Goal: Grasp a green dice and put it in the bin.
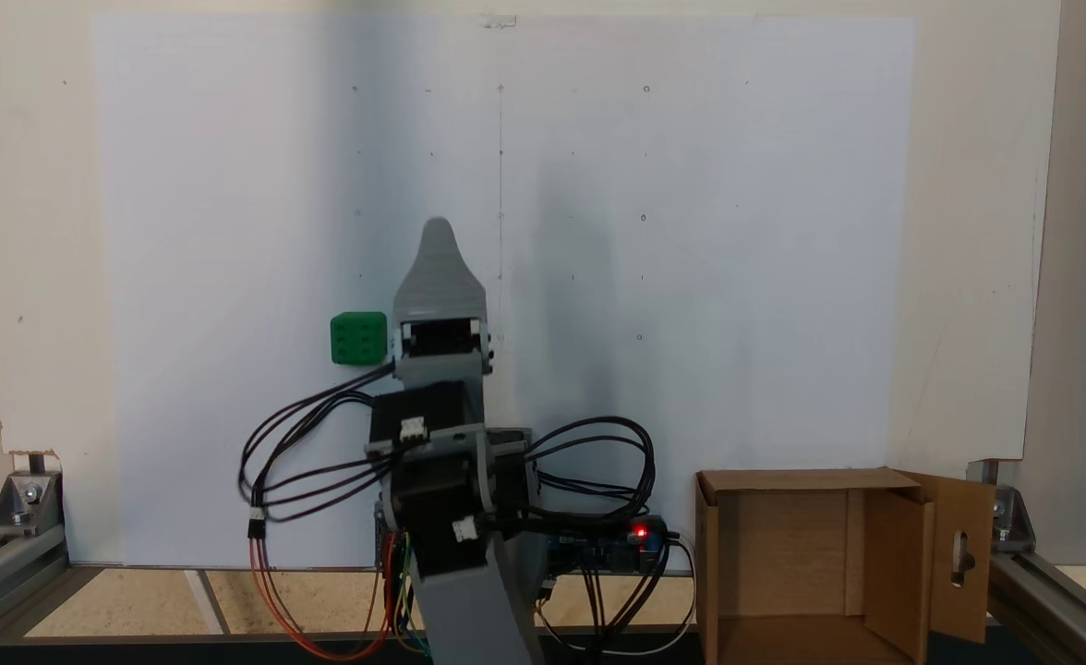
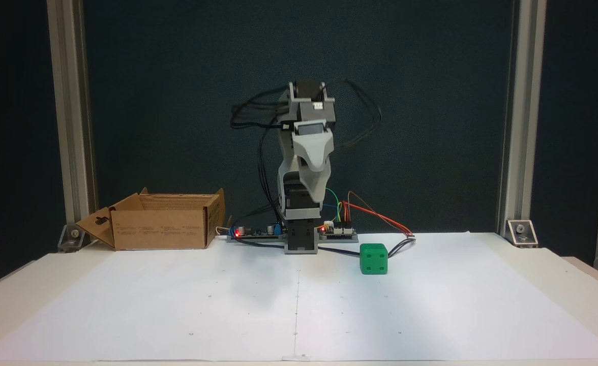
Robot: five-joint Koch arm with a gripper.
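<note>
- We see the green dice (image 1: 358,338) resting on the white paper sheet (image 1: 691,231), w/ nothing touching it. In the fixed view from above the arm it sits at abt 9 o'clock from the gripper (image 1: 439,231), just beside the gripper's gray body but apart from it.
- In the fixed view facing the arm, the dice (image 2: 374,258) is at abt 4 o'clock from the arm base (image 2: 300,239), near it, close to the wire bundle (image 2: 400,244) lying on the sheet.
- The gripper (image 2: 315,195) is folded back over the base, well above the table, tip pointing down in the facing view. It holds nothing.
- Gripper state: we can't tell. From above, one gray pointed tip shows; from the front the jaws lie one behind the other, so no gap or contact betw. them can be read.
- The bin (image 1: 783,554) is a brown cardboard box, open on top, nothing visible inside. From above it's at abt 4 o'clock from the arm, at the sheet's edge; a flap w/ a slot cutout (image 1: 961,554) stands out at its 3 o'clock side.
- In the facing view the bin (image 2: 161,229) is at 9 o'clock from the base, slotted flap (image 2: 97,223) at its far 9 o'clock end. Dice and bin are well apart, on opposite sides of the arm.
- A red LED (image 1: 640,532) glows on the circuit board by the base.
</note>
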